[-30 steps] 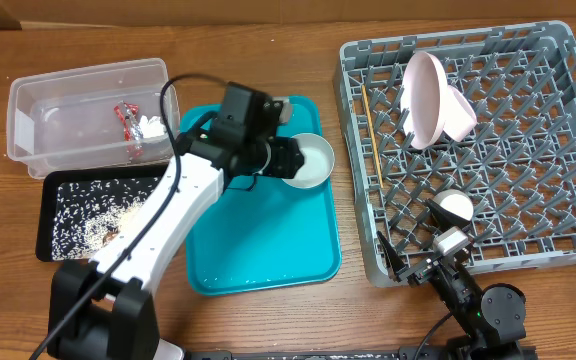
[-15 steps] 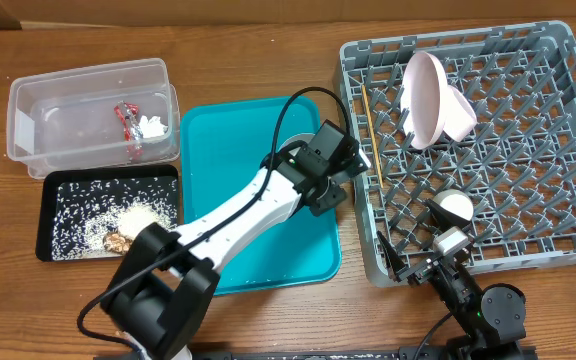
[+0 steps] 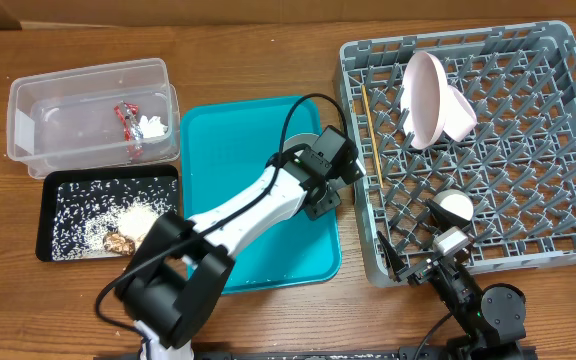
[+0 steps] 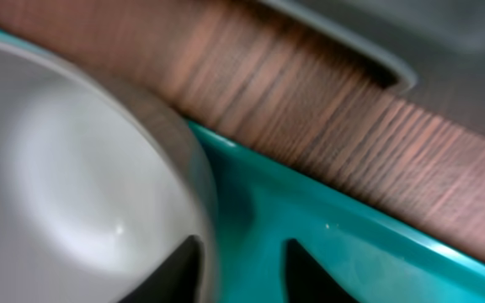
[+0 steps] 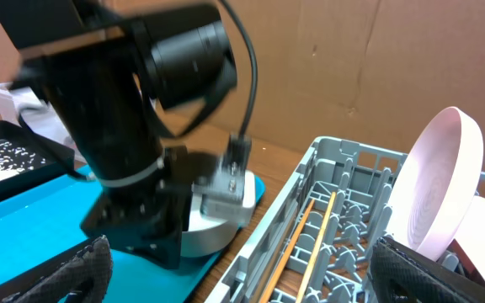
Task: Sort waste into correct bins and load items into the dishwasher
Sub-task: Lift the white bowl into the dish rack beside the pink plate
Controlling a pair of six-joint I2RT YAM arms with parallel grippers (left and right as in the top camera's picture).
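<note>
A white bowl (image 3: 301,137) sits at the right edge of the teal tray (image 3: 258,250), close to the grey dish rack (image 3: 356,230). My left gripper (image 3: 326,190) is open and straddles the bowl's rack-side rim: in the left wrist view one finger is inside the bowl (image 4: 74,168) and one outside (image 4: 242,273). The bowl also shows in the right wrist view (image 5: 217,229). My right gripper (image 5: 255,273) is open and empty at the rack's front corner. The rack holds a pinkish plate (image 3: 426,98), a cup (image 3: 455,207) and chopsticks (image 3: 371,135).
A clear tub (image 3: 38,110) at the back left holds the red wrapper (image 3: 126,118) and the tissue (image 3: 152,127). A black tray (image 3: 53,235) in front of it holds rice scraps (image 3: 133,222). A narrow strip of wood separates the teal tray and the rack.
My left arm swung from the bowl's left side to its right rim beside the rack. The bowl has barely shifted. The right arm has not moved.
</note>
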